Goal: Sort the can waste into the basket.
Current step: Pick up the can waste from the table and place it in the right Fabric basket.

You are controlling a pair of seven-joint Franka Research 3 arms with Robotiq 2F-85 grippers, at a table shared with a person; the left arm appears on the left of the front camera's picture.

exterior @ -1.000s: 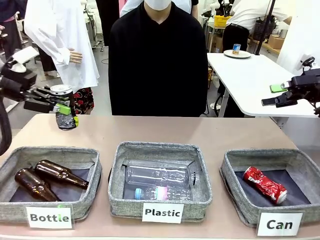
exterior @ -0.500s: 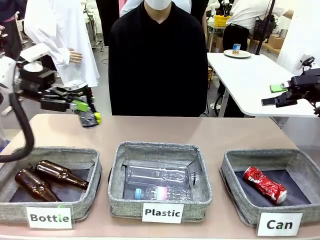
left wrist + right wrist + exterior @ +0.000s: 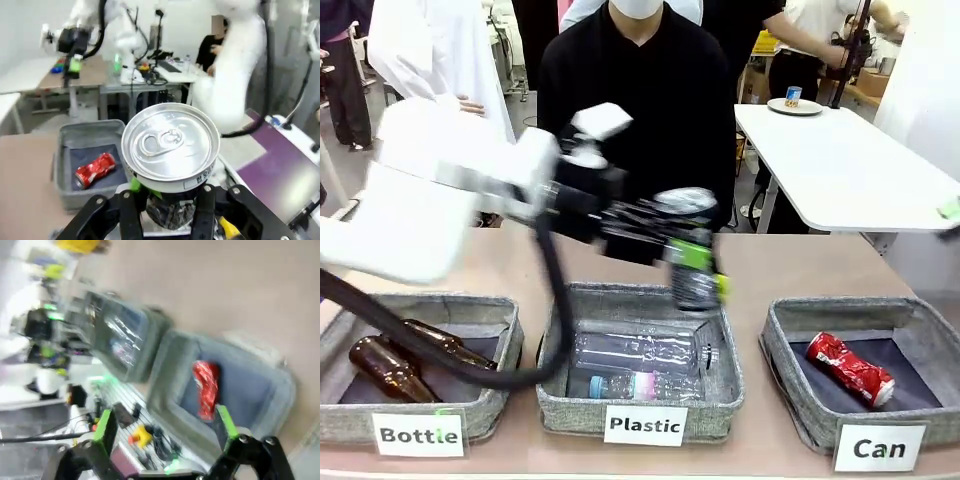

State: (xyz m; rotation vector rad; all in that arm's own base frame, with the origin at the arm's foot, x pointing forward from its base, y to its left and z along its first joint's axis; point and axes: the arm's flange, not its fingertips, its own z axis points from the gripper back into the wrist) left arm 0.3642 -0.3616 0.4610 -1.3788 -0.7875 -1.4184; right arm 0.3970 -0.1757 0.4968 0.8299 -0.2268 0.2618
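My left arm reaches across the middle of the table, and its gripper [image 3: 700, 262] is shut on the black-patterned can [image 3: 692, 292] with a silver top. The can hangs upright above the right part of the Plastic basket [image 3: 640, 400]. In the left wrist view the can's silver top [image 3: 170, 142] stands between my fingers, gripper [image 3: 172, 212]. The red can [image 3: 850, 368] lies in the Can basket [image 3: 920, 312] at the right, red can [image 3: 95, 170], basket [image 3: 90, 129]. My right gripper [image 3: 165, 440] is open and holds nothing, high above the red can [image 3: 206, 389] and the Can basket [image 3: 240, 390].
The Bottle basket [image 3: 420, 400] at the left holds two brown bottles [image 3: 415, 360]. Clear plastic bottles [image 3: 635, 352] lie in the middle basket. A person in black [image 3: 635, 120] stands at the table's far side. A white table [image 3: 830, 160] stands behind at the right.
My left arm has swung right with the can, from above the table's far left to above the Plastic basket. My right gripper has drawn off toward the right edge of the front view.
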